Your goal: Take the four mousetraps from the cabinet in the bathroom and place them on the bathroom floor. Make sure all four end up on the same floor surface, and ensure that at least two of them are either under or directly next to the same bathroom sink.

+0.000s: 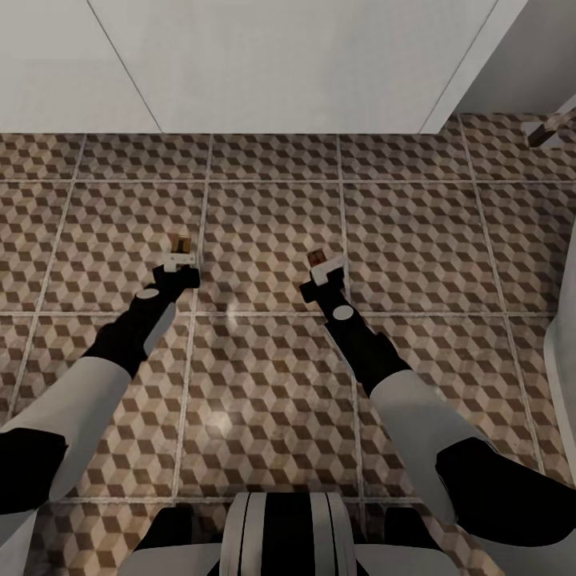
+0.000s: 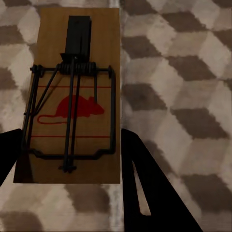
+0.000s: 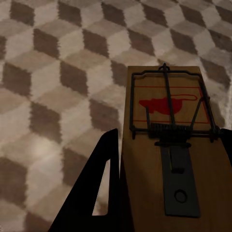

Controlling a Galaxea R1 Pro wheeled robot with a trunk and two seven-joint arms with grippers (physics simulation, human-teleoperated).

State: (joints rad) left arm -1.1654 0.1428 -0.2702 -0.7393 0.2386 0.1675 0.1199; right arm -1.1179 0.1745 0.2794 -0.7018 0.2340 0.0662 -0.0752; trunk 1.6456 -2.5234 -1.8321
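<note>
left gripper (image 1: 181,258): pinching 1 mousetrap (image 2: 70,96) by its long edges, board between the 2 dark fingers (image 2: 145,188)
right gripper (image 1: 326,268): pinching a 2nd mousetrap (image 3: 169,145) the same way
long axis: each board runs forward, away from the robot, in line with its gripper
bathroom floor (image 1: 272,208): directly below both traps; contact cannot be told
white panel (image 1: 264,64): ahead, probably the sink side
coming move: likely straight down, then release

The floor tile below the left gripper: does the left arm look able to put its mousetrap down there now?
Probably yes. The left gripper holds a mousetrap over the bathroom floor, and nothing lies between them. How high it hangs I cannot tell.
</note>
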